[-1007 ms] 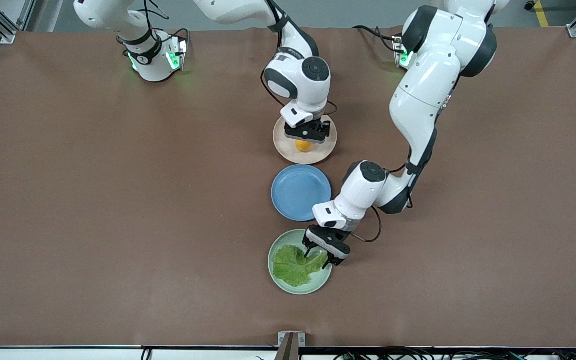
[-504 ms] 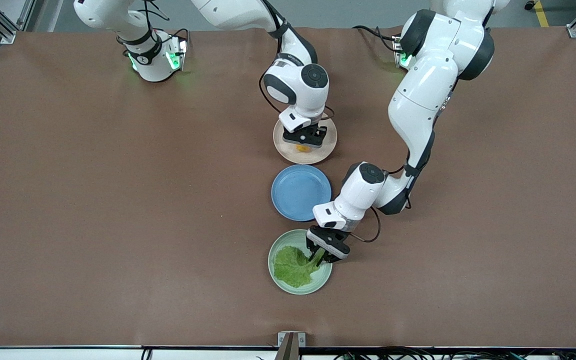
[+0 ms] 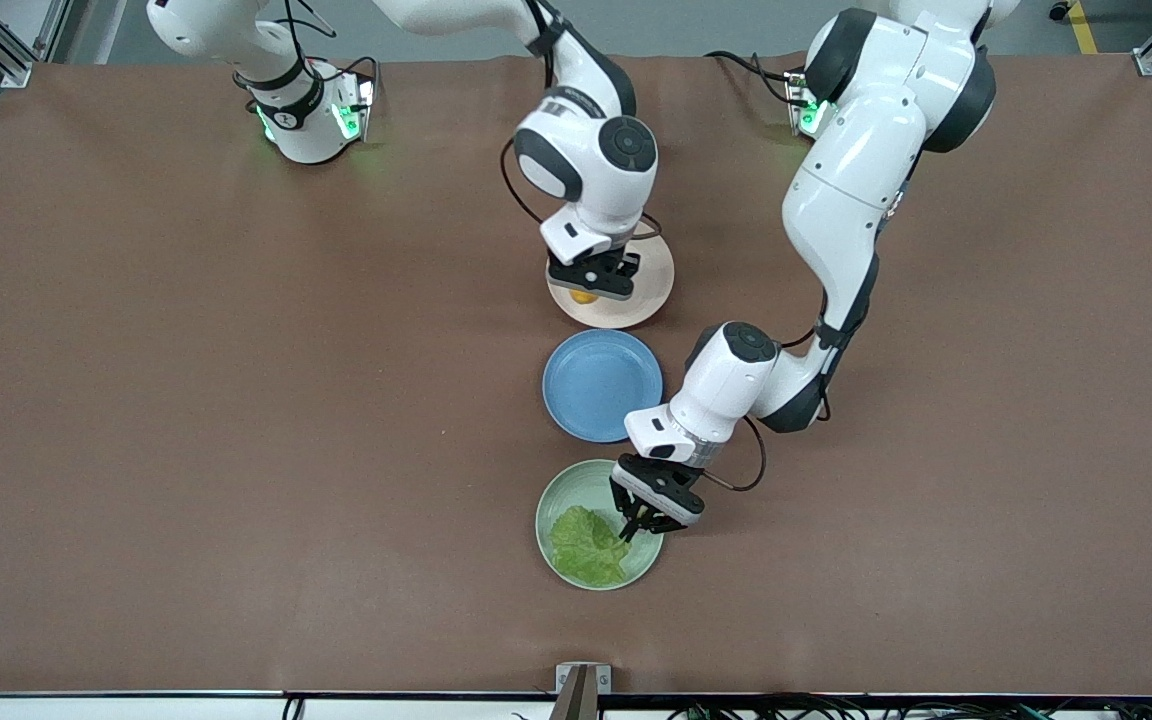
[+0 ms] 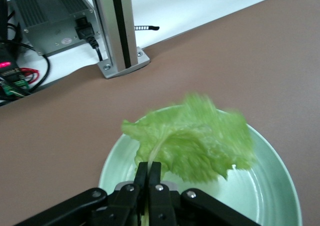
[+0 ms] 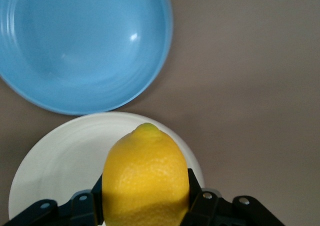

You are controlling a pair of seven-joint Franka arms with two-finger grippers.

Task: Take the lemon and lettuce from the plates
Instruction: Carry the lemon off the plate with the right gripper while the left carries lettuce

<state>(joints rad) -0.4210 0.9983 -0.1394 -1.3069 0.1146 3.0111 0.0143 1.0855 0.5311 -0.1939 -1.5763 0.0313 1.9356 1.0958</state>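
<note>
Lemon point(image 5: 145, 178) fills the right wrist view, pinched by the right gripper point(image 3: 591, 283) above the beige plate point(image 3: 636, 305); the front view shows only a sliver of it. Left gripper point(image 3: 641, 520) is clenched on the pale stem of the lettuce point(image 3: 588, 545), the leaf hanging over the mint plate point(image 3: 561, 495). The blue plate point(image 3: 601, 385) lies between both plates; open table surrounds them.

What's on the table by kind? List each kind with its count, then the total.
Plates: 3 — beige-pink plate, blue plate, mint green plate.
Lemons: 1 — lemon, gripped in the right pincer over the beige-pink plate.
Lettuce leaves: 1 — lettuce, pinched by its stem in the left pincer over the mint green plate.
Total: 5
</note>
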